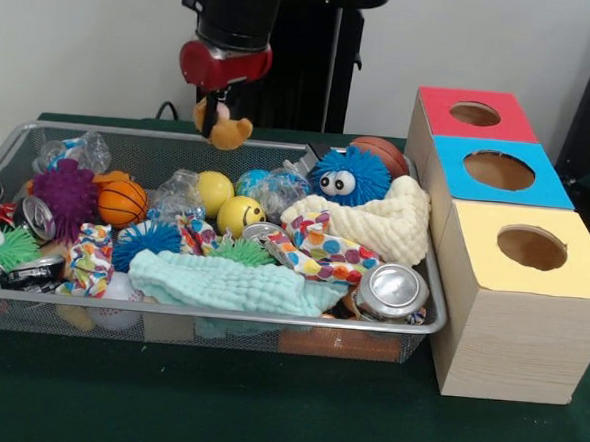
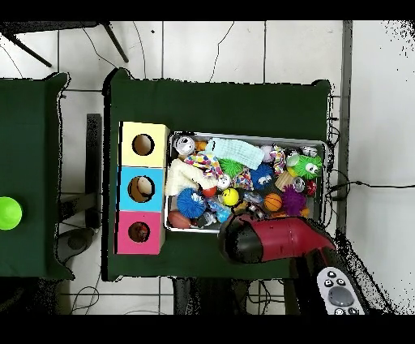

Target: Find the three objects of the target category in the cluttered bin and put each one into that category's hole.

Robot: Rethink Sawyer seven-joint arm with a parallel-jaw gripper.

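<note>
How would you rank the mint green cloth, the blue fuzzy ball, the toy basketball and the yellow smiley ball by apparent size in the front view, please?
1. mint green cloth, nearest the camera
2. blue fuzzy ball
3. toy basketball and yellow smiley ball: too alike to rank

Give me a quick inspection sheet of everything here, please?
Surface: dark green table.
Job's things: mesh bin full; tan soft toy hanging in the claw; red-ringed hole at the far box end.
Clutter: blue fuzzy ball, toy basketball, cans, cloths.
Grippers: claw shut on the toy, above the bin's far edge.
Cables: black cables on the floor.
Surroundings: second green table carrying a green bowl.
</note>
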